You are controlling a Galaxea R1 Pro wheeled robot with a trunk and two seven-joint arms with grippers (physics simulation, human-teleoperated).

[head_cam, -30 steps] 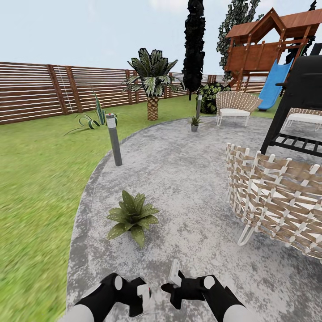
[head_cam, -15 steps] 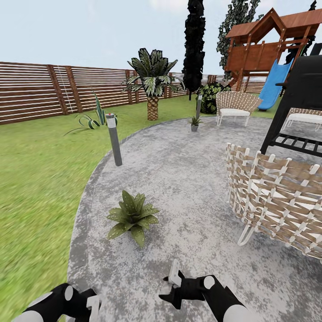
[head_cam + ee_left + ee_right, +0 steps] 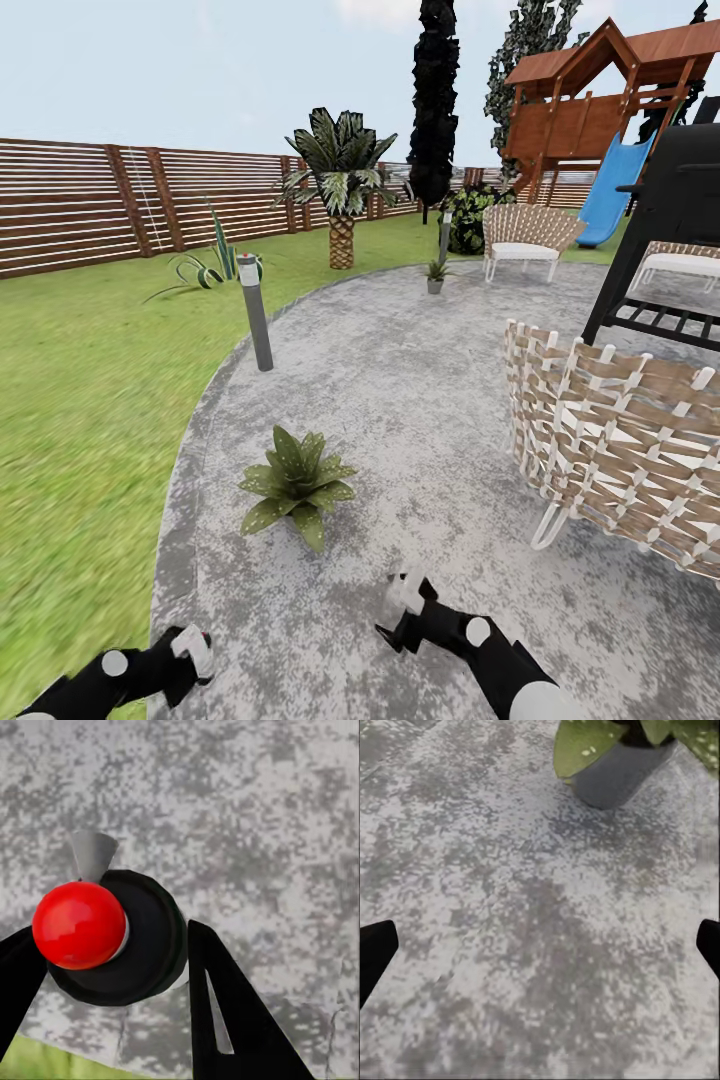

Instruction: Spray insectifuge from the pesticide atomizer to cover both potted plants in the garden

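The left gripper (image 3: pixel 112 975) was clamped on the pesticide atomizer (image 3: pixel 112 937), its dark fingers (image 3: pixel 225 1020) pressed against either side of the black body with the red cap and small grey nozzle. From the head camera the left gripper (image 3: pixel 190 655) sat low at the near left, right at the patio's edge beside the lawn (image 3: pixel 80 420). The right gripper (image 3: pixel 405 600) hovered empty over the mottled grey patio (image 3: pixel 400 380) at the near centre, its fingers (image 3: pixel 375 952) spread wide apart.

The nearer potted plant (image 3: pixel 296 482), a speckled rosette, stood on the patio just beyond and left of the right gripper; its grey pot (image 3: pixel 619 772) showed in the right wrist view. The second potted plant (image 3: pixel 435 273) stood far back near the patio's far rim, just beside a bollard lamp (image 3: pixel 444 237) and left of a far woven chair (image 3: pixel 527 238). Another bollard lamp (image 3: pixel 255 312) stood at the patio's left edge (well apart from both plants). A large woven chair (image 3: pixel 625 445) filled the near right, with the slatted wooden fence (image 3: pixel 100 205) along the far left.
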